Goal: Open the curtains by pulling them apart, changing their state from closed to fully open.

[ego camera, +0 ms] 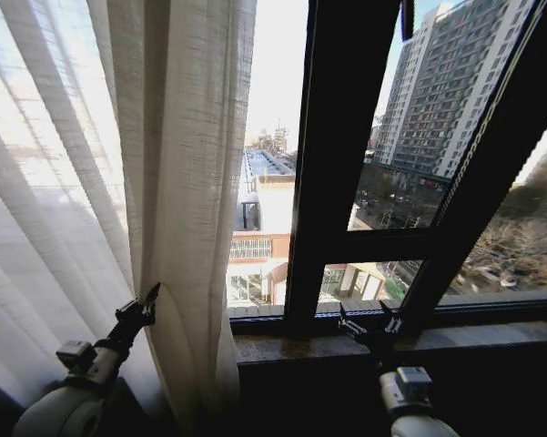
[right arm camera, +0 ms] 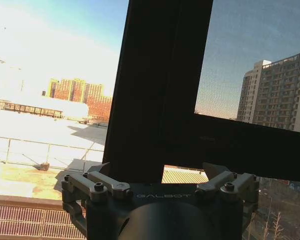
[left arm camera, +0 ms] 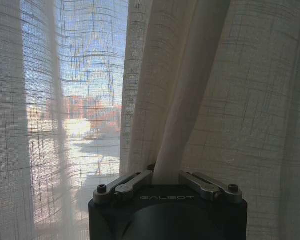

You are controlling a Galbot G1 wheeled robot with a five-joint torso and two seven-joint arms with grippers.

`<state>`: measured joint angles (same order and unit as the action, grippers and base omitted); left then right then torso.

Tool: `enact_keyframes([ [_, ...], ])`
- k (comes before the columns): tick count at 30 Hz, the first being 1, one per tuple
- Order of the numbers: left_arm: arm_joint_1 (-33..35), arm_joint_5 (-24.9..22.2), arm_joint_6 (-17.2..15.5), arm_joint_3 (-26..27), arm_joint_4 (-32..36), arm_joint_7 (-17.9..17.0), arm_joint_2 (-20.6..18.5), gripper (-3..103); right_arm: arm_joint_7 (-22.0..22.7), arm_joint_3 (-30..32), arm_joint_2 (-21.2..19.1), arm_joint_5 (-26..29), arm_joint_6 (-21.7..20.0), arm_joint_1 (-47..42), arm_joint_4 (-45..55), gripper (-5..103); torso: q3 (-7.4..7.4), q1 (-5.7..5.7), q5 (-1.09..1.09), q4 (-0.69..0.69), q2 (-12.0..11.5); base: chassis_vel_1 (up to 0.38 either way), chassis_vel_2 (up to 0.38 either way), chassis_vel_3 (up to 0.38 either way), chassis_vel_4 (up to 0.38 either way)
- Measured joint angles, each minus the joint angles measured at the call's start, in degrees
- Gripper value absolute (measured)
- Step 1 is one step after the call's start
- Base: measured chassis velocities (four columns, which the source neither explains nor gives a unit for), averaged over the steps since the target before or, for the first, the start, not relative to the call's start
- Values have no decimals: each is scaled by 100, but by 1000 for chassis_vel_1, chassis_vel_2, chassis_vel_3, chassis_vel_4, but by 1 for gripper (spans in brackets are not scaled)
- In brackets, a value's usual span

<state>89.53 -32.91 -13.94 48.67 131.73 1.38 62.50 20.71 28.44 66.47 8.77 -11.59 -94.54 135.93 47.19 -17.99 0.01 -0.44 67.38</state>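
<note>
Sheer white curtains (ego camera: 164, 182) hang bunched at our left, a pleat pinched in our closed left gripper (ego camera: 150, 296); our right gripper (ego camera: 369, 326) spreads empty before the window frame (ego camera: 332, 164).

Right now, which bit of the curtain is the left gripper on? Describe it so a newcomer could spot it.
Start at the dark window frame in the head view and go left past the open glass to the bunched curtain. Low on that bunch, the left gripper is shut on one narrow fold. Unlike the flat sheer fabric beside it, this fold is a soft, loose pleat that narrows at the fingers.
</note>
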Motion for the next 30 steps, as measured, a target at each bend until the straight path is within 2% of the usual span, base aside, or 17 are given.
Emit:
enact_keyframes([
  [16, 100, 14, 7, 46, 66, -2, 101, 0, -2, -20, 8, 14, 63, 2, -7, 100, -1, 0, -1, 1, 0, 306, 310, -319, -304],
  [30, 161, 55, 8, 30, 131, -7, 209, 0, -5, 10, -16, 44, 89, -39, 10, 100, 1, 0, 3, -1, -1, 27, 20, -16, -21],
])
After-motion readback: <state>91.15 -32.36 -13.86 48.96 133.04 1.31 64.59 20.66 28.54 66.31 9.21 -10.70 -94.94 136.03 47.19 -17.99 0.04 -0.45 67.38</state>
